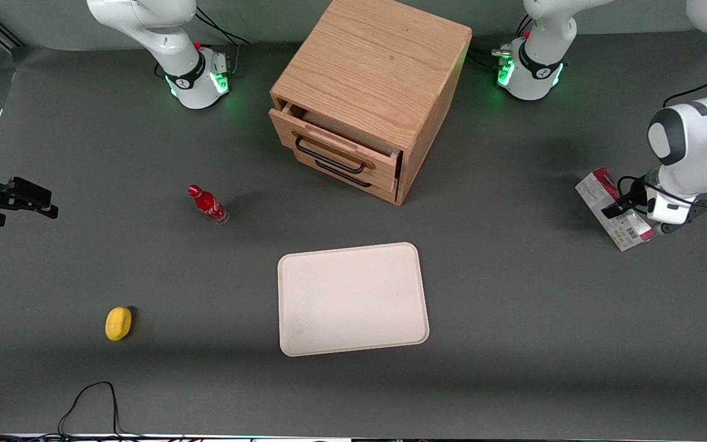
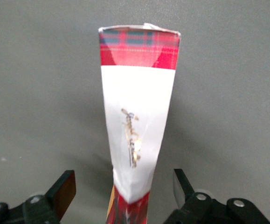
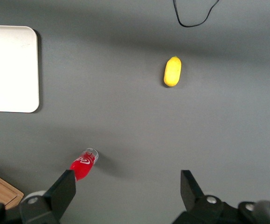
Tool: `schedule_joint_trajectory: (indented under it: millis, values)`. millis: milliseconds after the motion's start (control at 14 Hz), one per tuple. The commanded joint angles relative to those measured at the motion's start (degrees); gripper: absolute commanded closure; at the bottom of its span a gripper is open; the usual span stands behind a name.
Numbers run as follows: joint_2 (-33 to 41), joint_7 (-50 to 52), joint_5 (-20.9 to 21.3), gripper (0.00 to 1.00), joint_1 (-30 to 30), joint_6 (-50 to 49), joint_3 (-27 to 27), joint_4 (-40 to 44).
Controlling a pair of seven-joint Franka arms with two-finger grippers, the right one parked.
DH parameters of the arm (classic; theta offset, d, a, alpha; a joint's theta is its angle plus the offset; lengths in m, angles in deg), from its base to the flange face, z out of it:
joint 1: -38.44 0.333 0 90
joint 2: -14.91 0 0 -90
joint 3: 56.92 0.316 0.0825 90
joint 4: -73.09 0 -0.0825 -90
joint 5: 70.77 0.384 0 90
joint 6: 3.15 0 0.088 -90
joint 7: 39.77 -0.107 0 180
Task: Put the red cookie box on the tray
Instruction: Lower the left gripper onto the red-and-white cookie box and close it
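Note:
The red cookie box (image 1: 599, 190) lies on the grey table at the working arm's end, its white-grey printed panel showing. My gripper (image 1: 628, 207) is low over it. In the left wrist view the box (image 2: 137, 116) runs away from the camera, white-faced with red tartan ends. It sits between the two fingers of my gripper (image 2: 123, 186), which is open, with a gap on each side of the box. The cream-pink tray (image 1: 353, 301) lies mid-table, nearer the front camera than the cabinet and well apart from the box.
A wooden drawer cabinet (image 1: 372, 92) stands mid-table with its top drawer slightly open. A small red bottle (image 1: 207, 204) and a yellow lemon-like object (image 1: 118, 323) sit toward the parked arm's end. A black cable (image 1: 89, 399) loops near the table's front edge.

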Motion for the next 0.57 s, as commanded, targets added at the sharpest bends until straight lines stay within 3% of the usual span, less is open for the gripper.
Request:
schedule_joint_trajectory:
  millis: [0,71,500]
  values:
    - [0.15,0.36,0.88,0.83,0.23,0.89,-0.16,-0.23]
    - [0.15,0.36,0.88,1.00,0.14,0.81,-0.07,-0.15]
    - [0.15,0.18,2.02,1.00,0.05,0.81,-0.16,0.03]
